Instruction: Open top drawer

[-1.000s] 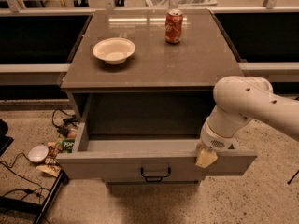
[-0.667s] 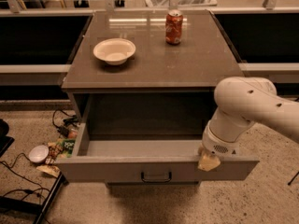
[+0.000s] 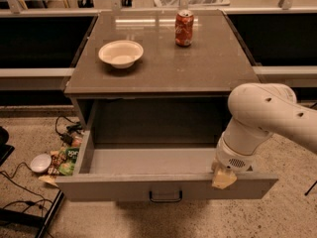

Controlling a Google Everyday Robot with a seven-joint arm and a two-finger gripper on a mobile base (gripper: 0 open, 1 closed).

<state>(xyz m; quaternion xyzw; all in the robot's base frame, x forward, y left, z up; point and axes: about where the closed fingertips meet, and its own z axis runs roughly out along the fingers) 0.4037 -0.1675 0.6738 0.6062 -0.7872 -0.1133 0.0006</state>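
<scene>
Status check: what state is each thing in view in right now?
top drawer: open, pulled well out.
gripper: at the drawer front's top edge, right of the handle.
soda can: upright on the cabinet top.
bowl: upright on the cabinet top, looks empty.

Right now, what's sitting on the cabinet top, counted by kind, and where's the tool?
Bowl: 1
Soda can: 1
Total: 2
Tool: at the open top drawer's front edge, right of the handle.
</scene>
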